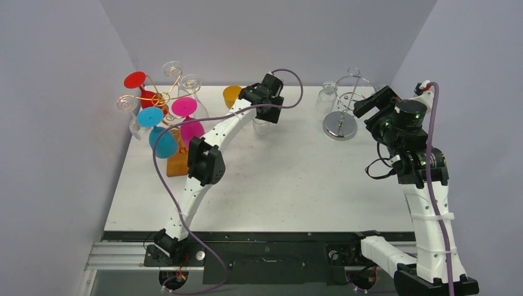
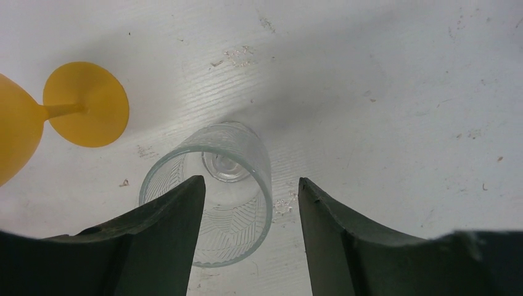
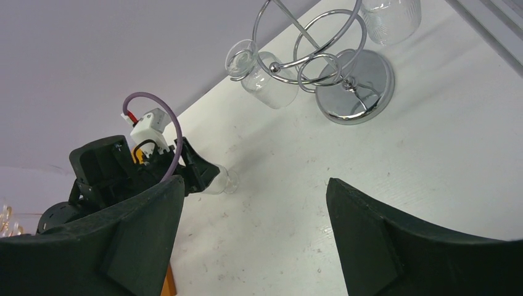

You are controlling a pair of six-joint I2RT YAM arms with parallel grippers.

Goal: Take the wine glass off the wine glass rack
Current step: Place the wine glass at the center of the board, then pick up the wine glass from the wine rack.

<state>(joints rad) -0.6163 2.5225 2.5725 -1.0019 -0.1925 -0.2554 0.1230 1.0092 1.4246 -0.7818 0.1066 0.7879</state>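
Raise half-open left gripper [image 2: 250,182] straight up off clear wine glass [image 2: 231,197] standing on table [image 2: 382,92], avoiding orange wine glass [image 2: 86,105] and wide-open right gripper [image 3: 254,182] near chrome rack [image 3: 354,86].

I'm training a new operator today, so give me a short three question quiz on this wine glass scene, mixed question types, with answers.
1. True or false: the right gripper holds a glass.
2. What stands on the white table beside the clear patterned glass under the left gripper? A) orange stemmed wine glass B) green bottle C) blue bowl
3. Fill in: in the top view, the gold wire rack with coloured glasses stands at the table's ___ side.
Key: 1 false, jaws open and empty; 2 A; 3 left.
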